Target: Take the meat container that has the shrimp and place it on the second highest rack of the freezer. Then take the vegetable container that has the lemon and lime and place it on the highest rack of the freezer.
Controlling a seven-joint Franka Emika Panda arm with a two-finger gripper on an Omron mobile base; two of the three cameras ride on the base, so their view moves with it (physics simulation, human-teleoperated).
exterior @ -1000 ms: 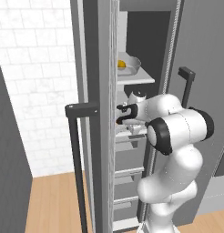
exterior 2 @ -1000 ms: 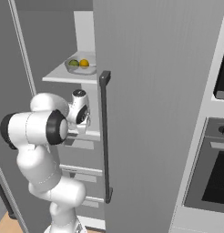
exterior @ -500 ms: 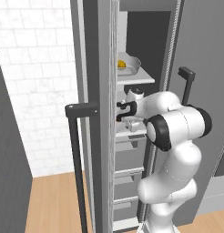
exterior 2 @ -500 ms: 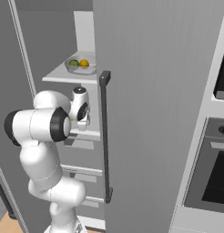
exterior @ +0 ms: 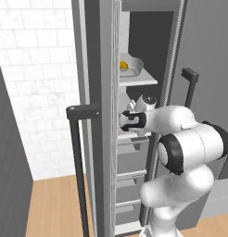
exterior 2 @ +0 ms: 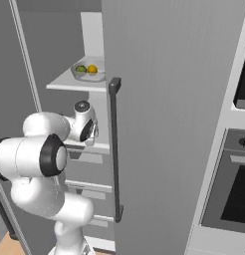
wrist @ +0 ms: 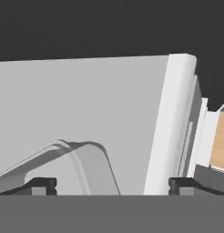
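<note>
Up on the highest pale-grey rack (exterior 2: 77, 85) of the tall grey freezer (exterior 2: 164, 99), the shallow oval light-grey vegetable container (exterior 2: 88, 74) holds the small yellow lemon (exterior 2: 92, 69) and the small green lime (exterior 2: 80, 69). Below it, the two-finger gripper (wrist: 112, 184) stands spread open over what seems the rectangular meat container's rim (wrist: 79, 159).

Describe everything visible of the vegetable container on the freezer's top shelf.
The vegetable container is a shallow, light-grey oval dish with a wide rim, smooth and see-through like plastic or glass. It sits upright and level on the highest rack of the open freezer. Inside lie the lime and, beside it, the lemon. Nothing else touches it; the end effector is lower down.
</note>
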